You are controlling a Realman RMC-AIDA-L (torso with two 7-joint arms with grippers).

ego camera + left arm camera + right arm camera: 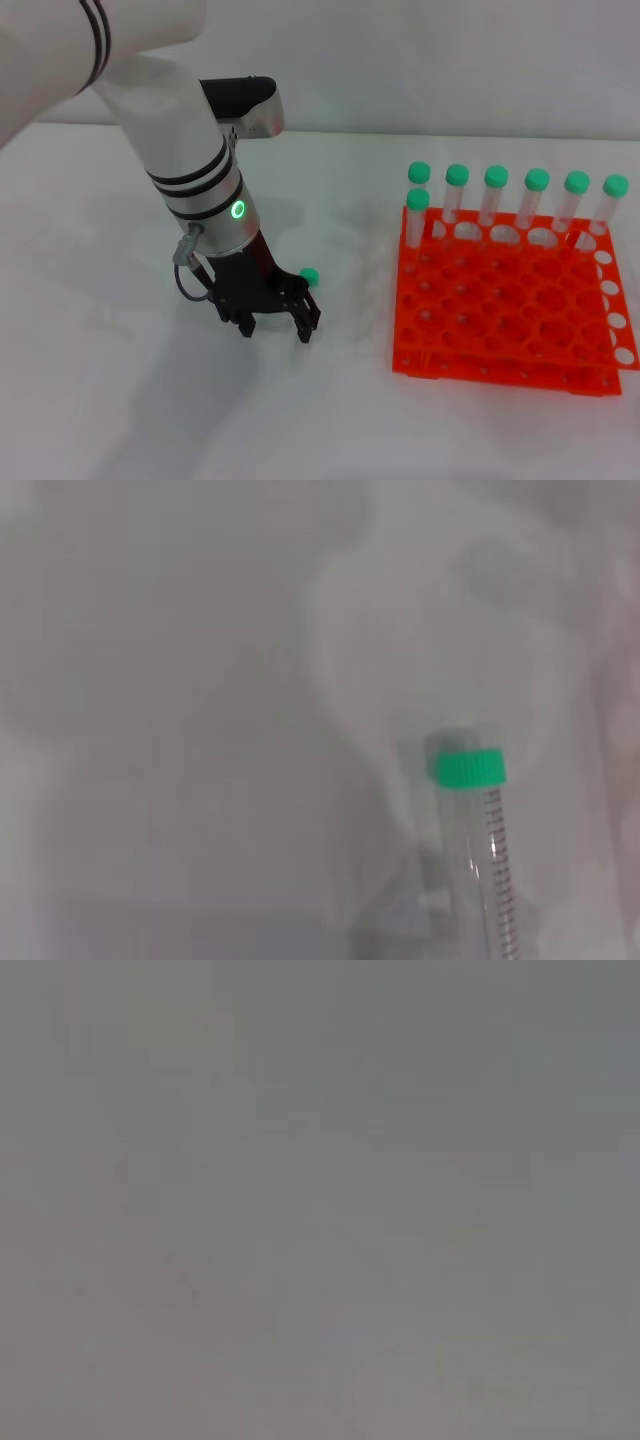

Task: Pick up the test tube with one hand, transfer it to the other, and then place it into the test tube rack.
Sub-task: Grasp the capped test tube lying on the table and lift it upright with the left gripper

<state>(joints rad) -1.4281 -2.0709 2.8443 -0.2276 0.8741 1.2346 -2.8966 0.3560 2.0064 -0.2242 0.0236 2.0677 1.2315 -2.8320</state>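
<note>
Left hand (272,325) is down low over the white bench (120,400), left of the test tube rack (510,300) and well apart from it. It hangs off the white-and-silver left arm (190,160), green light (238,210) lit near the wrist. Black fingers (305,320) point down at the bench, splayed partly open, tips apart with bench visible between them. The test tube (309,275) lies on the bench just beside the hand, on its rack side; in the head view only its green cap shows, the clear body is hidden behind the fingers. Can't tell from the head view whether any finger touches the tube. In the left wrist view the test tube (478,850) shows its green cap (470,768) and clear body with printed graduation marks, lying on the bench; the hand's own fingers are not visible there. Rack is orange, two-tier, grid of round holes, sitting flat on the bench on the right side. Seven green-capped tubes (497,195) stand upright in it: six in the far row, one more at the left end of the next row in. Right hand is not visible in any view; the right wrist view shows only flat grey, nothing distinguishable.
</note>
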